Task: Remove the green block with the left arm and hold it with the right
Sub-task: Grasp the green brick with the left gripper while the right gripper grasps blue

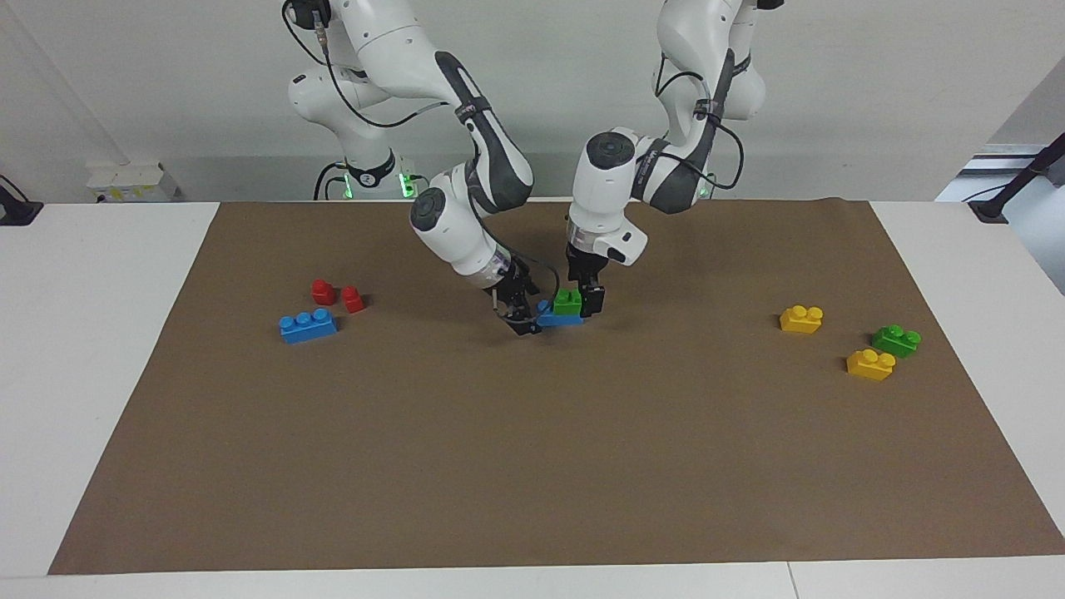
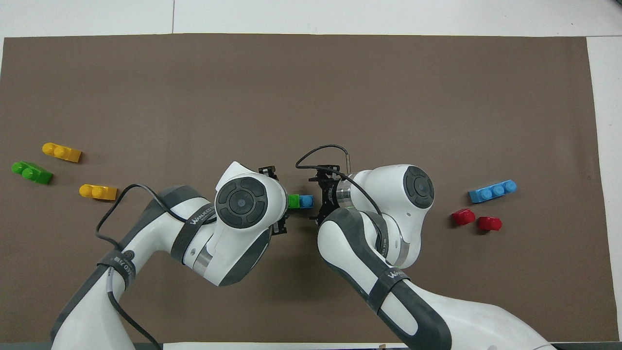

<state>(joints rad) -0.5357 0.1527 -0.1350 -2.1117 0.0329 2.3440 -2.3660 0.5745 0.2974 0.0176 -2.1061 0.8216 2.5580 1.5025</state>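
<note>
Green block (image 1: 568, 301), near the centre of the facing view, sits stacked on the end of a blue brick (image 1: 551, 317) that rests on the brown mat (image 1: 532, 466). Left gripper (image 1: 585, 301), descending vertically from the arm at upper right, stands around the green block with its fingers open. Right gripper (image 1: 522, 320), tilted in from the arm at upper left, meets the blue brick's free end; its fingers are open, not clamped. In the overhead view the pair appears at frame centre, green block (image 2: 293, 201) toward the left gripper (image 2: 283, 201), blue brick (image 2: 306, 201) toward the right gripper (image 2: 318, 201); the stack's long axis runs from one gripper to the other. Separation therefore likely calls for an upward pull by the left gripper while the right gripper steadies the base. Unused bricks: a second green block (image 1: 896, 340) at right, a second blue brick (image 1: 308, 325) at left.
</note>
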